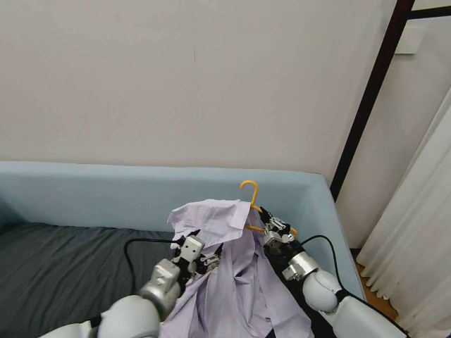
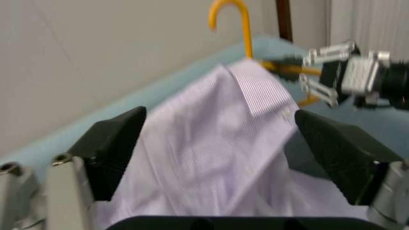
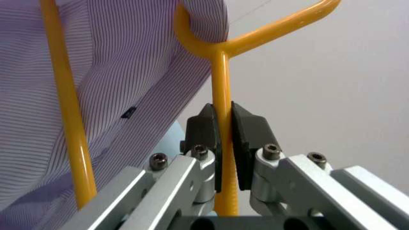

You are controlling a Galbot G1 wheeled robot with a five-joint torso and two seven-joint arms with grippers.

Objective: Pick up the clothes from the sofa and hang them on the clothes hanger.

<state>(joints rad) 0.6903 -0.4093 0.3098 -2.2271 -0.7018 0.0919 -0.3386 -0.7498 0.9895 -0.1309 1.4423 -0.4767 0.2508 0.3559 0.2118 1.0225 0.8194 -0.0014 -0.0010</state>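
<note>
Right claw point(image 3: 221, 129) is clamped hard on the yellow hanger point(image 3: 221, 81), both black pads pinching its straight bar just below the fork, no gap showing. I've got that hanger up in the air in front of the pale blue sofa back point(image 1: 106, 193), hook pointing up at the wall point(image 1: 176, 77), over toward the sofa's right end. The lilac pinstriped shirt point(image 1: 239, 282) is draped on it: collar and a shoulder are bunched across the hanger's left side, and the rest of the cloth trails down between my two arms toward the seat. From my right wrist the fabric wraps round one curve of the hanger, while another yellow branch runs off bare against the wall. Left claw point(image 2: 223, 143) is spread wide, its dark fingers point(image 2: 118, 143) standing either side of the shirt's folded shoulder, with cloth lying in the gap and nothing pinched that I can see. It sits just left of the hanger, close under the bunched collar, with the right claw across from it beyond the cloth. Dark grey seat cushion point(image 1: 63, 257) stretches away to my left
</note>
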